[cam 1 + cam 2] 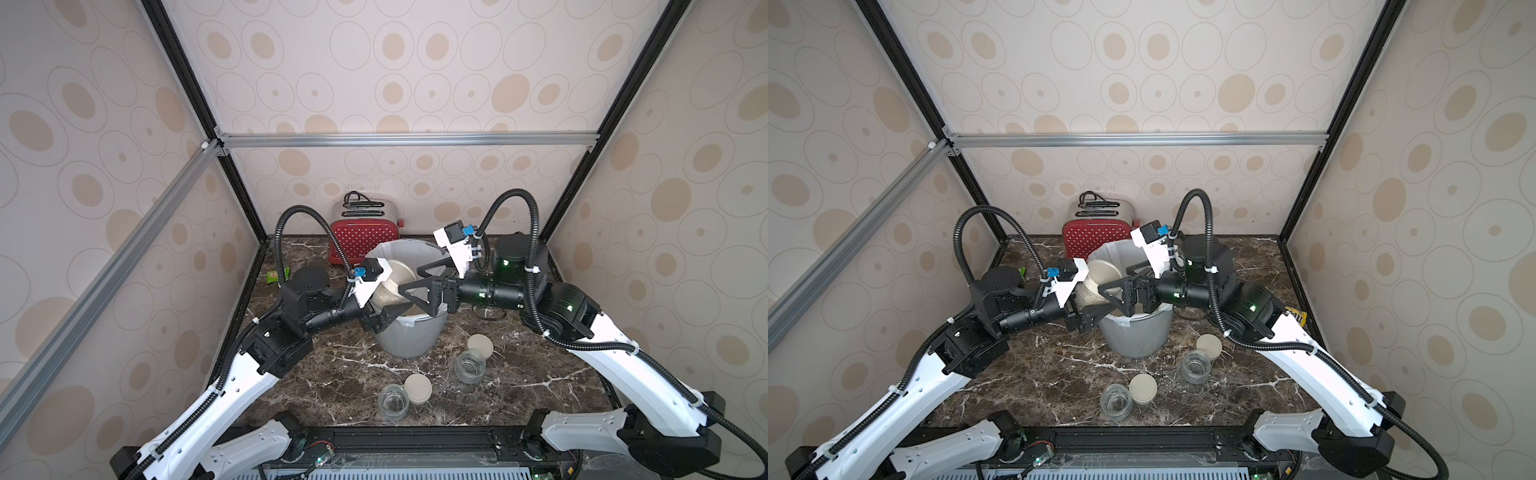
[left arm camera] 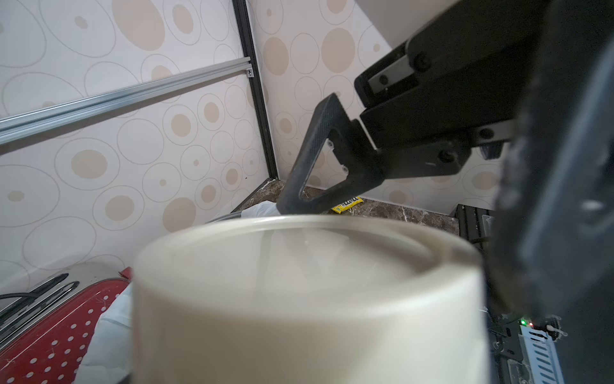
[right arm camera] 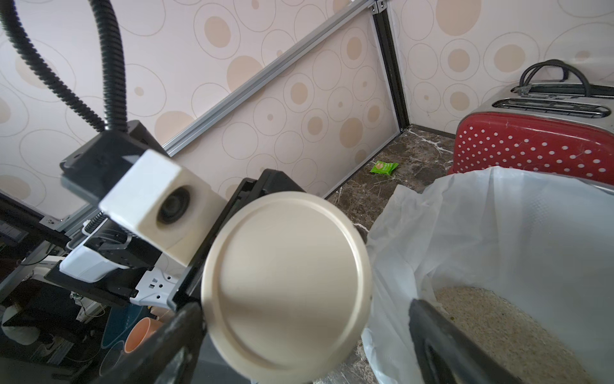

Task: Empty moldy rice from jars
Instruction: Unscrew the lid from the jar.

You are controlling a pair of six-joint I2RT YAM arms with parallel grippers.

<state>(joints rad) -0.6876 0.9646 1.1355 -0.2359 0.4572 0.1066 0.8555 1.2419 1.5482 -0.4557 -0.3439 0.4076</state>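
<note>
Rice (image 3: 498,329) lies as a pale sandy heap in the lined bin (image 1: 409,343), which stands mid-counter (image 1: 316,382) toward the back edge. A capped jar (image 1: 384,296), seemingly full, hangs tilted over the bin's rim. The left gripper (image 1: 390,299) is clamped round its glass body. The right gripper (image 1: 409,280) is spread wide, a jaw on either side of the cream lid (image 3: 285,282), apparently not touching it. Near the front edge stand an empty jar (image 1: 393,401) and a second empty jar (image 1: 469,365), each with its lid off beside it. The glass is likely stiff, slick and breakable. The lid is best gripped by its rim, and the loose grains should pour freely.
</note>
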